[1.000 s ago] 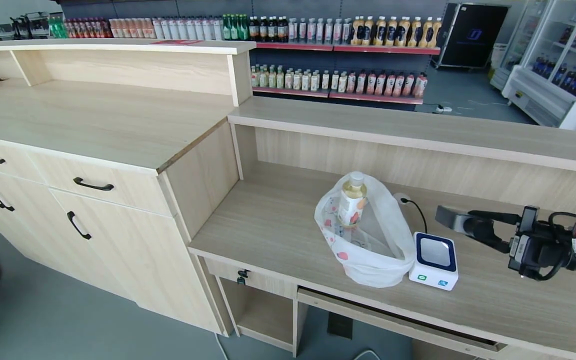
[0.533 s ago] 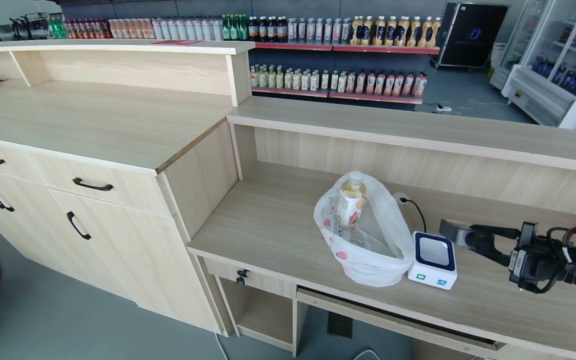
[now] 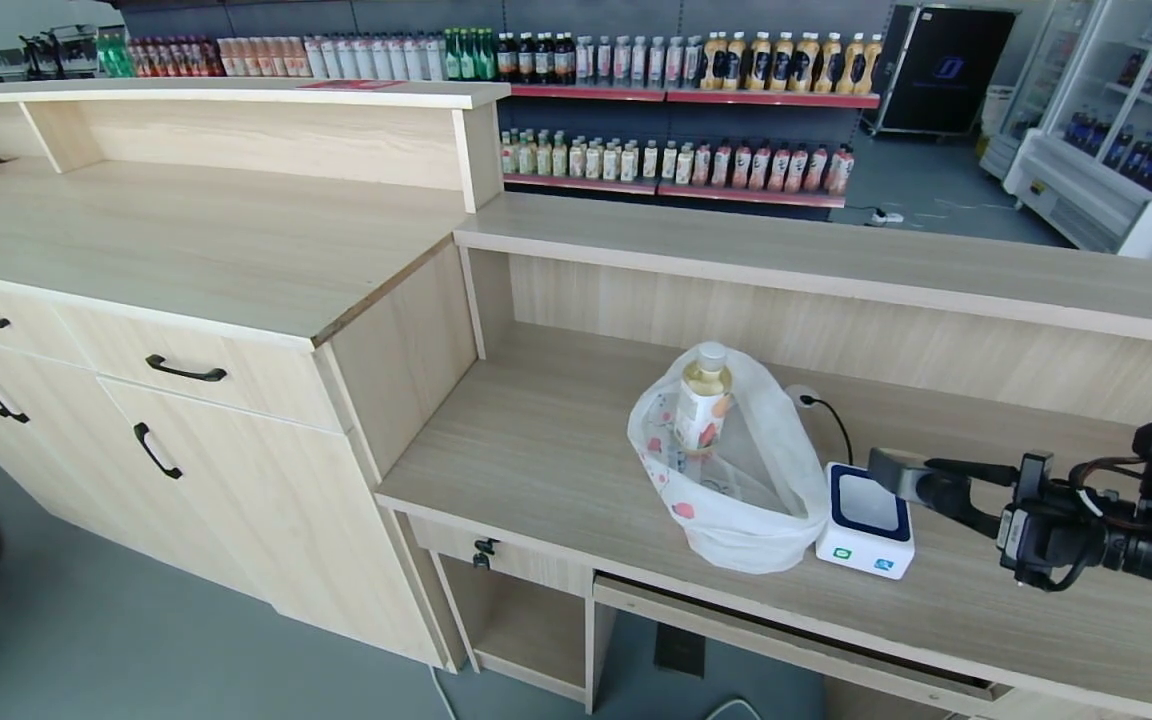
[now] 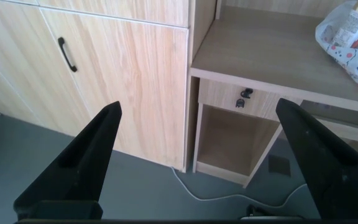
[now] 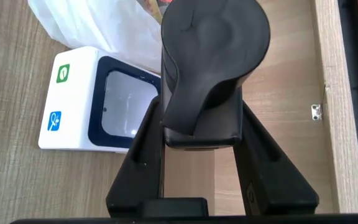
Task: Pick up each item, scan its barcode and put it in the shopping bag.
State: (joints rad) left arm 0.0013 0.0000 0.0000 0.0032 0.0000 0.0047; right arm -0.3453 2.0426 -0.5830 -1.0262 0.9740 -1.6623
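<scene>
A white shopping bag (image 3: pixel 736 500) with red prints stands open on the low desk (image 3: pixel 536 450), and a pale drink bottle (image 3: pixel 703 400) stands upright inside it. Just right of the bag sits the white box scanner (image 3: pixel 866 520) with its dark window facing up. My right gripper (image 3: pixel 921 480) hangs right of the scanner, shut on a dark item (image 3: pixel 891 465) whose tip is over the scanner's right edge. The right wrist view has that dark item (image 5: pixel 210 56) above the scanner (image 5: pixel 98 106). My left gripper (image 4: pixel 199 109) is open, raised in front of the cabinet.
A taller counter with drawers (image 3: pixel 186 372) stands left of the desk, and a raised ledge (image 3: pixel 836 260) runs behind it. The scanner's black cable (image 3: pixel 836 420) goes to the back wall. A keyboard tray (image 3: pixel 796 640) sits under the desk front. Drink shelves line the far wall.
My right gripper, still holding the dark item, has come down and slightly left, bringing the item's tip closer to the scanner. Bag, bottle and scanner stay put.
</scene>
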